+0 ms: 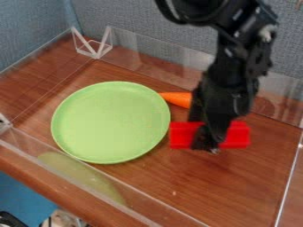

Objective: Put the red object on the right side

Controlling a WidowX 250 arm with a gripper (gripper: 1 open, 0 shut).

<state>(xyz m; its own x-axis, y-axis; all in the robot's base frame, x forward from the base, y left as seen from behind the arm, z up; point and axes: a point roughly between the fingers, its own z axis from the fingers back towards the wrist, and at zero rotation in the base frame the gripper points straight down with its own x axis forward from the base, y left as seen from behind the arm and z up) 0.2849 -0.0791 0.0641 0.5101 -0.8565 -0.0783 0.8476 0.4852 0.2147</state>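
tool gripping red object | right of green plate

The middle of the red block is covered by the pincer, so only its two ends are seen, and whether the fingers press on the block or merely stand around it cannot be made out through the blur. The right part of the carrot, its green top included, is hidden behind the dark arm. The arm's upper part is cut off by the top edge. The right end of the tabletop is cut off by the picture's right edge. The small wire-like thing at the back left is too small to be named.
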